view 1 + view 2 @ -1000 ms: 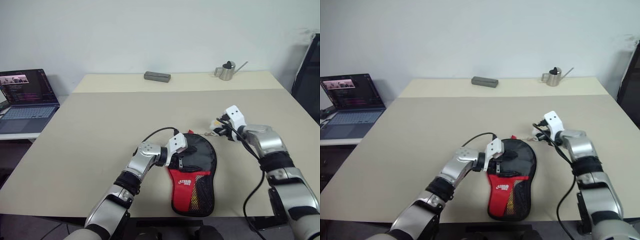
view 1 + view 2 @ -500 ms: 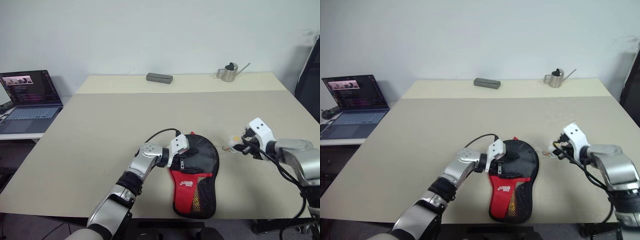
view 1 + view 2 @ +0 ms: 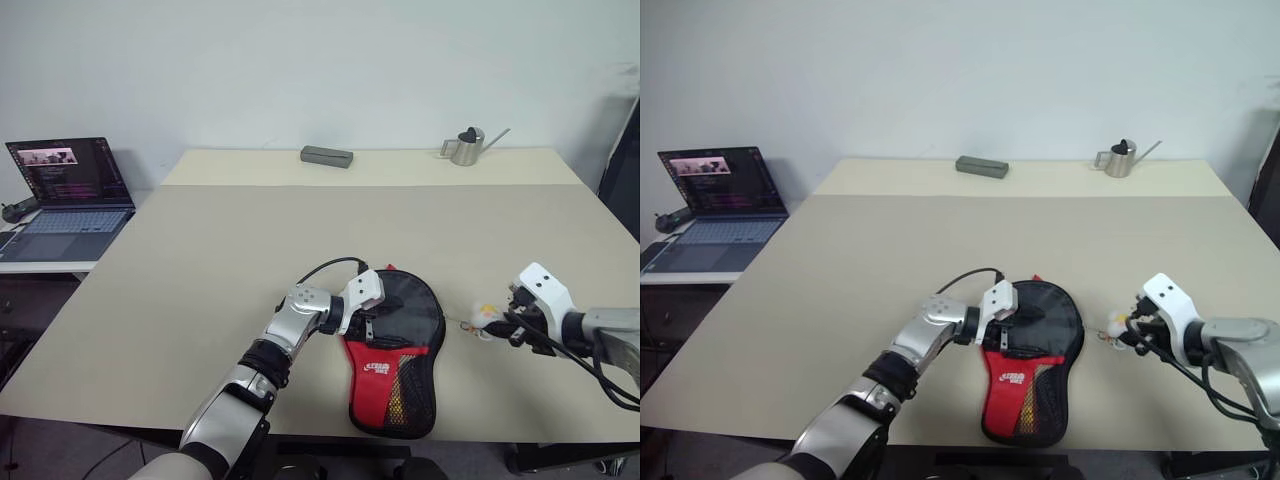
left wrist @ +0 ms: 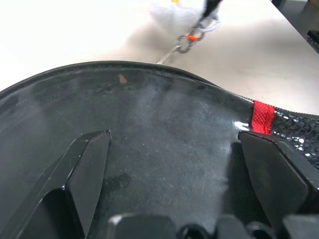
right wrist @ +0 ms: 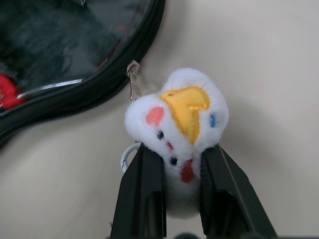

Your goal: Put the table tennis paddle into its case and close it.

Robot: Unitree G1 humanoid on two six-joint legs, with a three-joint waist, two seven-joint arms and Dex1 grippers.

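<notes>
Black-and-red case (image 3: 393, 352), white-yellow plush charm (image 5: 180, 121), beige table (image 3: 230, 260)

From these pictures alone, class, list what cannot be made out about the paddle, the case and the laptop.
- Paddle: the colour of its underside is hidden, in both head views.
- Zipper: how far it is closed is too small to tell, partly behind the left gripper.
- Laptop: screen text too small.
- Case lettering: too small to read.

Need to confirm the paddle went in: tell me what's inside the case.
The case lies flat on the table, its clear window showing the dark face of the paddle inside. The left tool rests open on it; the right tool pinches its plush charm.
</notes>
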